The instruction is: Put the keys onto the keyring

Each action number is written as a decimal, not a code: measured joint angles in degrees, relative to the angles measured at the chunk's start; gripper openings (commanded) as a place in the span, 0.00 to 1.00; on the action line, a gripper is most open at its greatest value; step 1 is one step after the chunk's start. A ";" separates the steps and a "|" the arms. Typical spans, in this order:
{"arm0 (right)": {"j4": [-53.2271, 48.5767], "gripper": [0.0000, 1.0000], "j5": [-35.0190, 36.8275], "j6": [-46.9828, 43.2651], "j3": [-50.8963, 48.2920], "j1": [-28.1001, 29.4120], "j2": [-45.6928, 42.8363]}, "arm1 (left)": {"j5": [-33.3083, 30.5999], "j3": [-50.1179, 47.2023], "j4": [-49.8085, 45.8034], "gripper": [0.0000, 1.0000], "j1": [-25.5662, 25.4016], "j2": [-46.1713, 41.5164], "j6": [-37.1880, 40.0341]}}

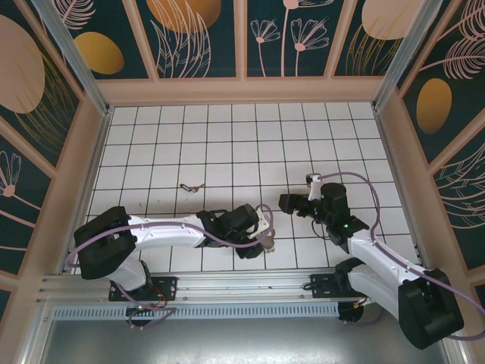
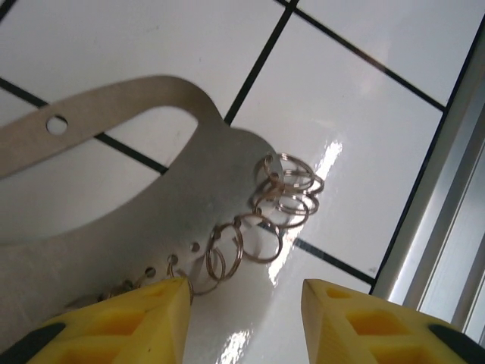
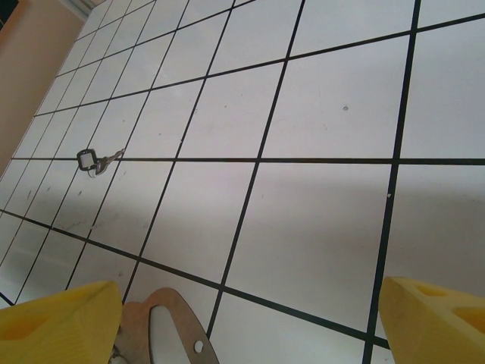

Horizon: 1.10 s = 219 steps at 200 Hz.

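Observation:
The keyring (image 2: 114,189) is a flat brownish-grey plate with an oval loop cut in it. A row of small holes along its edge carries several linked metal rings (image 2: 284,193). It lies on the tiles just ahead of my left gripper (image 2: 242,322), which is open, and the plate's lower edge runs behind the left yellow finger (image 2: 129,322). The loop (image 3: 163,322) also shows at the bottom left, beside my open right gripper (image 3: 246,334). The keys (image 1: 191,186), grey with a dark head (image 3: 88,159), lie on the floor far to the left of both grippers (image 1: 265,243) (image 1: 284,203).
A white tiled floor (image 1: 227,136) with black grout lines is bounded by tan walls. An aluminium rail (image 2: 447,227) runs close along the right of the left gripper, at the near edge. Purple cables (image 1: 227,241) loop along both arms.

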 measured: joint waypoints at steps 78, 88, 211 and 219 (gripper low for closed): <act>-0.04 0.88 0.02 -0.02 0.02 -0.07 -0.44 | -2.84 2.32 -1.49 0.40 -1.92 4.22 2.54; -0.04 0.88 0.02 0.00 0.02 -0.07 -0.44 | -3.21 2.38 -1.57 0.39 -2.10 4.61 2.75; -0.07 0.89 0.04 -0.02 0.00 -0.13 -1.03 | -6.60 4.44 -2.08 0.20 -2.25 8.00 4.15; -0.07 0.88 0.04 -0.02 0.00 -0.13 -1.03 | -6.58 4.85 -2.08 0.18 -2.25 8.68 4.22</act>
